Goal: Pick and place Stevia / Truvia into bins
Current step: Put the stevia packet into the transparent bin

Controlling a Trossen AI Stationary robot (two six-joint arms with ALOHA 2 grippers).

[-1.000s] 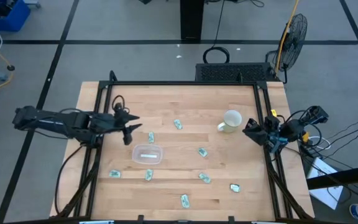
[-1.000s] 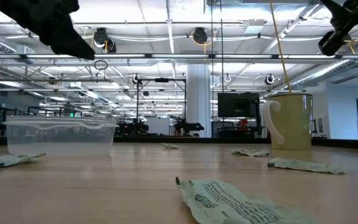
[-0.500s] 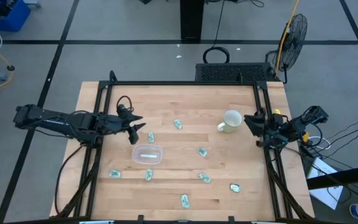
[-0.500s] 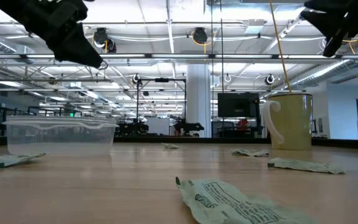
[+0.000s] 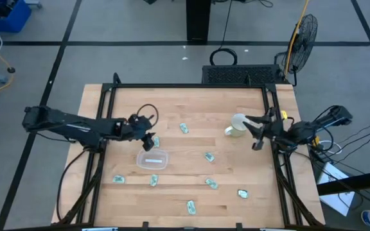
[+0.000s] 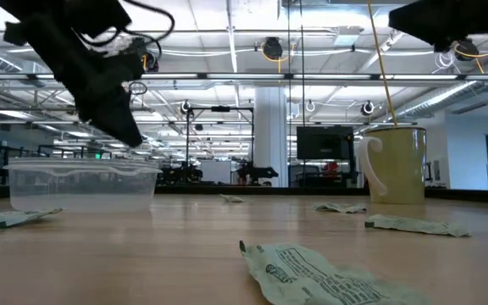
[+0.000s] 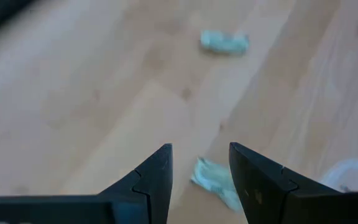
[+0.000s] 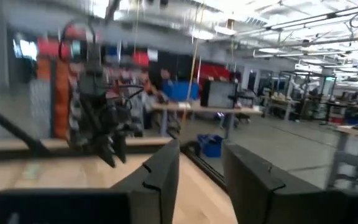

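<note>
Several pale green sachets lie flat on the wooden table: one (image 5: 155, 141) just beyond the bin, others (image 5: 184, 128), (image 5: 209, 156), (image 5: 153, 181) scattered around. The clear bin (image 5: 153, 159) stands left of the table's middle. My left gripper (image 5: 149, 135) hovers open over the sachet (image 7: 215, 183) beyond the bin, its fingers on either side above it without touching. My right gripper (image 5: 254, 131) is open in the air beside the white mug (image 5: 238, 124), pointing across the table toward the left arm (image 8: 101, 137).
The white mug (image 6: 396, 165) stands right of centre on the table's far half. More sachets lie along the near part (image 5: 191, 206), (image 5: 242, 192), (image 5: 211, 183), (image 5: 118, 179). A black frame (image 5: 108, 102) rims the table. Bare wood lies between the bin and the mug.
My left gripper has moved toward the table's right and come down, from above the bin's left end to just over the sachet beyond the bin. My right gripper has reached left toward the mug, tipping up to point level across the table.
</note>
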